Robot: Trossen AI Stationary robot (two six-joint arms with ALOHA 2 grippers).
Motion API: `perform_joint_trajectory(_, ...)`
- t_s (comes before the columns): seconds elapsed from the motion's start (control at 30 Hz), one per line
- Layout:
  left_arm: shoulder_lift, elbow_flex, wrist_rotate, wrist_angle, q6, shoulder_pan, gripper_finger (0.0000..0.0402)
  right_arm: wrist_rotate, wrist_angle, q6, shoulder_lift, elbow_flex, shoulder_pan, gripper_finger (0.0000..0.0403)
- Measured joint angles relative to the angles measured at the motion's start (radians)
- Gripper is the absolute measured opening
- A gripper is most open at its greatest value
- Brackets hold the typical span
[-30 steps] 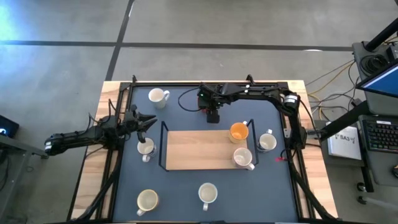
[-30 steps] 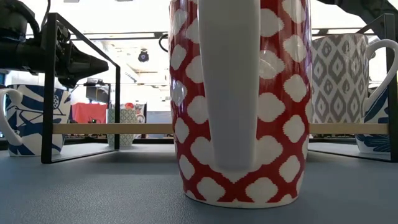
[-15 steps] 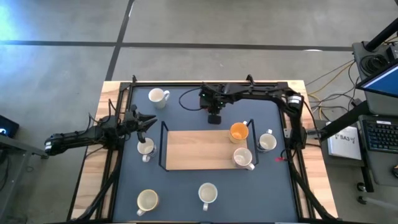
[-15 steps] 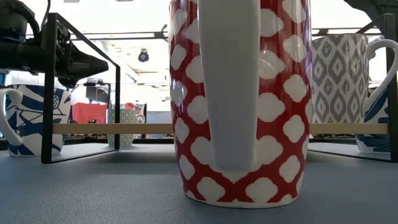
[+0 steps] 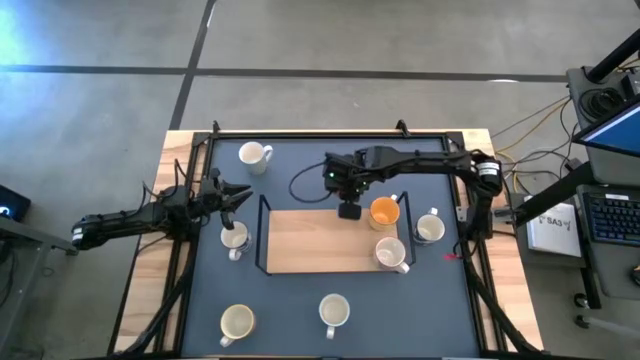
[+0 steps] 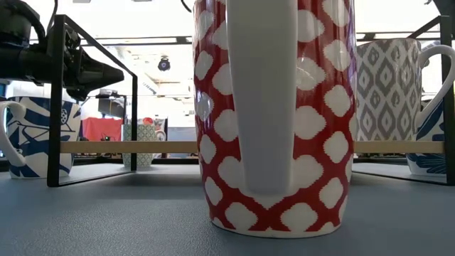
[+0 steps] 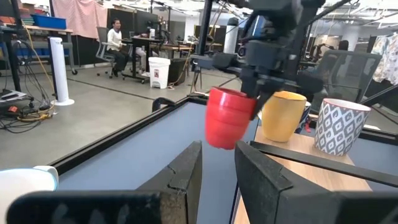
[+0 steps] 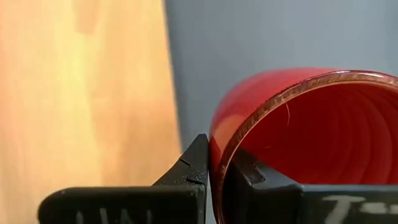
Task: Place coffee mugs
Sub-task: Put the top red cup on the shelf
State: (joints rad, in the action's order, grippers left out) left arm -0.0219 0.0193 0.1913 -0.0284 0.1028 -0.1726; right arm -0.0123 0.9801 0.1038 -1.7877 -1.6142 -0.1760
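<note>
A red mug (image 7: 229, 118) hangs above the dark mat, just off the far edge of the wooden shelf (image 5: 320, 240), with my right gripper (image 5: 349, 208) shut on it. In the high view the gripper hides the mug. The orange mug (image 5: 385, 211) and a grey-patterned mug (image 7: 339, 124) stand on the shelf's right part. My left gripper (image 5: 235, 195) hovers open at the shelf's left, above a white mug (image 5: 234, 238) on the mat. My right gripper holds the red mug by its rim (image 8: 219, 149), with one finger (image 8: 249, 171) inside the cup and one (image 8: 194, 165) outside its wall. The fingers come from above, pointing down. The mug hangs below them, mouth up and slightly tilted, clear of the mat and shelf.
More mugs stand on the mat: a white one (image 5: 253, 154) at the far left, one (image 5: 429, 228) right of the shelf, two (image 5: 237, 321) (image 5: 333, 311) near the front edge. The red-and-white patterned mug (image 6: 274, 114) fills the low view. A black frame rims the table.
My right gripper has moved from the far middle of the mat toward the near edge and slightly right, and now stands at the shelf's far edge beside the orange mug. My left arm has kept still.
</note>
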Motion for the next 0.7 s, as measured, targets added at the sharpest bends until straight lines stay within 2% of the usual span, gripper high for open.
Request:
perform_joint_trajectory(0.17, 0.000, 0.000, 0.000, 0.000, 0.000, 0.000, 0.0078, 0.053, 0.056, 0.031, 0.002, 0.000, 0.054, 0.0013)
perform_joint_trajectory(0.7, 0.000, 0.000, 0.000, 0.000, 0.000, 0.000, 0.0078, 0.074, 0.174, 0.160, 0.033, 0.000, 0.150, 0.0013)
